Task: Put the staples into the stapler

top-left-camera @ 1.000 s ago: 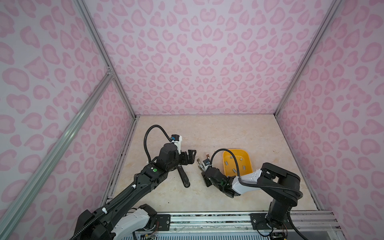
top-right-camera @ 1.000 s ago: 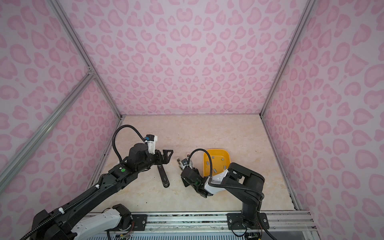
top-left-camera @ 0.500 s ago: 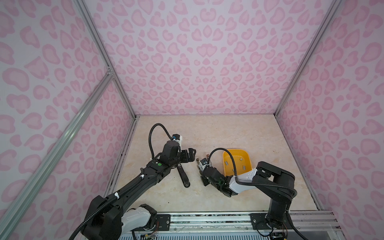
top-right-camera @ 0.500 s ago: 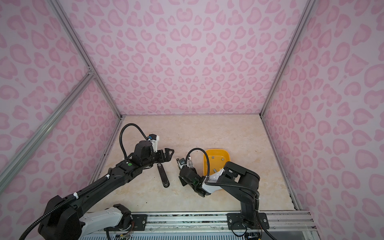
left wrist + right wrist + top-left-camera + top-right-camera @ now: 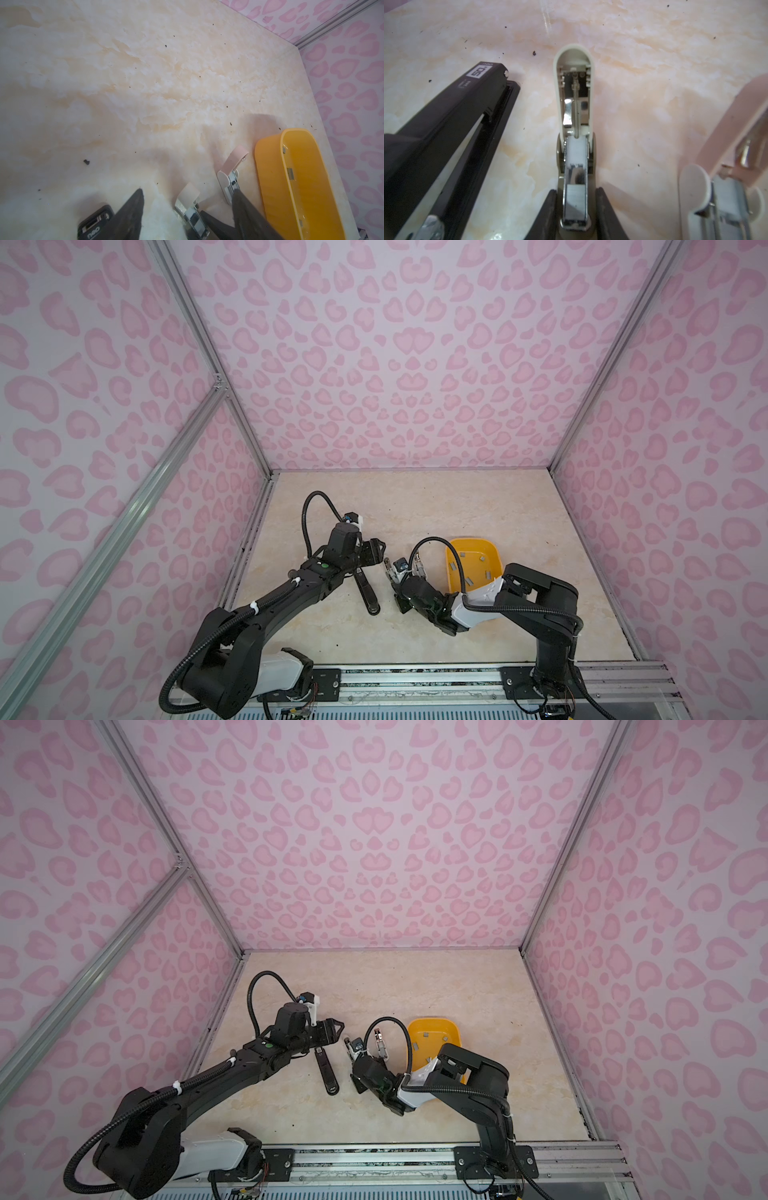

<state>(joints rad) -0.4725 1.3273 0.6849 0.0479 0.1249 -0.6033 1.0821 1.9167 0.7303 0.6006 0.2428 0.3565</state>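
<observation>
Your marbled beige tabletop (image 5: 415, 510) carries a glossy yellow plastic bin (image 5: 469, 539) holding flat grey staples (image 5: 456, 566), a long black stapler (image 5: 365, 593), and a small rounded beige stapler (image 5: 575, 124) with its lid swung up and a ridged metal staple strip (image 5: 575, 199) in its channel. Your right gripper (image 5: 576, 193), reaching low, clamps that stapler's base. Your left gripper (image 5: 187, 191) angles down nearby, jaws apart.

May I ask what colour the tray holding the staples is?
Orange-yellow; the tray shows best in the left wrist view.

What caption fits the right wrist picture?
The right tool holds an open cream stapler with staples inside, between a black stapler and a pink stapler.
</observation>
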